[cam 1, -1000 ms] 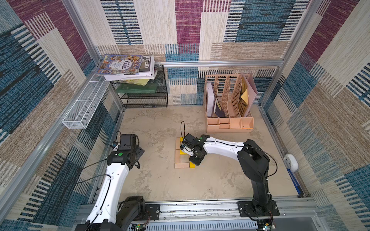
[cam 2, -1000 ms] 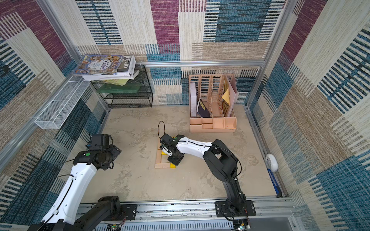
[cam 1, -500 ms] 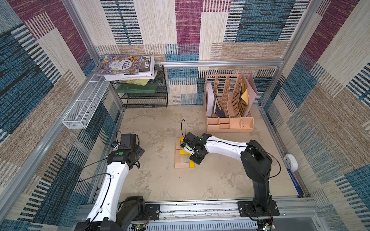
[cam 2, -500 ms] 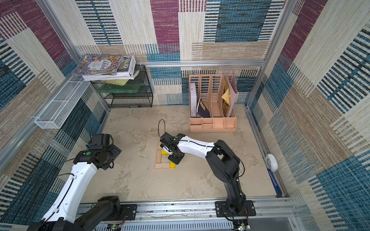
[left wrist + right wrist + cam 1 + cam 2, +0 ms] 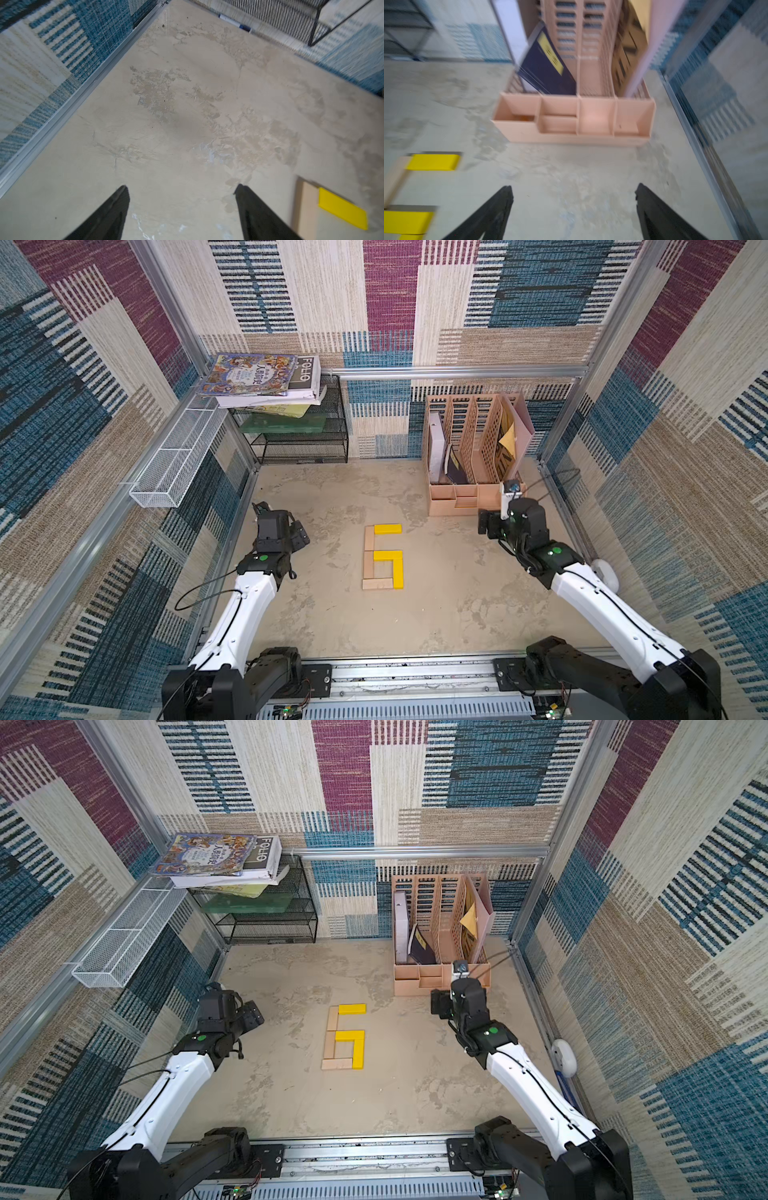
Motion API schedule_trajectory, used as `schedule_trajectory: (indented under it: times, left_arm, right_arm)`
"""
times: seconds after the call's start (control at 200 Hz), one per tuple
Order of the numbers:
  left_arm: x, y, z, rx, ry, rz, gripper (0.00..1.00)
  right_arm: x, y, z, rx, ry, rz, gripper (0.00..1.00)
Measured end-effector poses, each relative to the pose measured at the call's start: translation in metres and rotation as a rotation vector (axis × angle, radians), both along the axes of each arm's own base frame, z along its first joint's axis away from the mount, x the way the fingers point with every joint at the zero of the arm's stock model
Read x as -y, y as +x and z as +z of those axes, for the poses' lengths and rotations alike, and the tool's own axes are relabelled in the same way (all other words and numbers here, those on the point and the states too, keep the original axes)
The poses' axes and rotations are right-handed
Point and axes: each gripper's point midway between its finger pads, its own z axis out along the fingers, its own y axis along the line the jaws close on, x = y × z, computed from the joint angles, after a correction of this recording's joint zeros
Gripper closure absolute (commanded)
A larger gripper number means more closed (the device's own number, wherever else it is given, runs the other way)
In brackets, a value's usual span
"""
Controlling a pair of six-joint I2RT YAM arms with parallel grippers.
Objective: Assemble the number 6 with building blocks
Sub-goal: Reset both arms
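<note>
1. Left wrist view: the left gripper [image 5: 180, 188] has its fingers spread well apart and holds nothing, above the bare table [image 5: 187, 124].
2. Right wrist view, blurred: the right gripper [image 5: 574, 187] is spread wide and empty, near the file organiser [image 5: 571, 138].
3. In both top views, the number 6 [image 5: 387, 555] lies mid-table between the arms, clear of both grippers. Its building blocks [image 5: 368, 568], three yellow and three pale, touch.

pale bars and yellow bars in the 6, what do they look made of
The pale bars look like bare wood: matte, light tan. The yellow bars are the same shape with flat, even colour, probably painted wood, though plastic cannot be ruled out.
</note>
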Motion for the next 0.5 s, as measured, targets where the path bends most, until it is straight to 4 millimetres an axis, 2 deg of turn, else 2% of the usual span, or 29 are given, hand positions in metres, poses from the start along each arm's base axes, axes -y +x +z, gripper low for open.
schedule_trajectory:
  times: [0.005, 0.03, 0.075, 0.14, 0.225, 0.301, 0.396, 0.456, 0.486, 0.501]
  left_arm:
    - [0.0, 0.0, -0.002, -0.001, 0.005, -0.005, 0.13]
    - [0.0, 0.001, -0.011, -0.003, 0.032, -0.026, 0.13]
    - [0.0, 0.005, -0.026, -0.019, 0.078, -0.064, 0.13]
    - [0.0, 0.017, -0.034, 0.001, 0.122, -0.101, 0.13]
    - [0.002, 0.034, -0.041, 0.035, 0.136, -0.13, 0.14]
    - [0.006, 0.044, -0.051, 0.039, 0.146, -0.159, 0.15]
    - [0.01, 0.052, -0.063, 0.044, 0.154, -0.185, 0.14]
    - [0.011, 0.055, -0.068, 0.039, 0.157, -0.192, 0.14]
    - [0.013, 0.055, -0.068, 0.049, 0.159, -0.195, 0.11]
    - [0.013, 0.055, -0.066, 0.06, 0.163, -0.195, 0.01]
  right_arm:
    - [0.006, -0.003, -0.009, -0.012, -0.005, -0.014, 0.04]
    - [0.02, -0.011, -0.031, -0.046, -0.024, -0.044, 0.04]
    - [0.043, -0.022, -0.058, -0.078, -0.05, -0.1, 0.04]
    - [0.062, -0.028, -0.083, -0.081, -0.055, -0.138, 0.04]
    - [0.079, -0.03, -0.103, -0.086, -0.058, -0.158, 0.04]
    - [0.083, -0.02, -0.103, -0.073, -0.059, -0.14, 0.04]
    - [0.081, 0.006, -0.092, -0.004, -0.055, -0.079, 0.04]
    - [0.087, 0.02, -0.088, 0.03, -0.053, -0.072, 0.04]
    - [0.09, 0.028, -0.087, 0.041, -0.05, -0.063, 0.04]
    - [0.091, 0.031, -0.087, 0.039, -0.048, -0.059, 0.04]
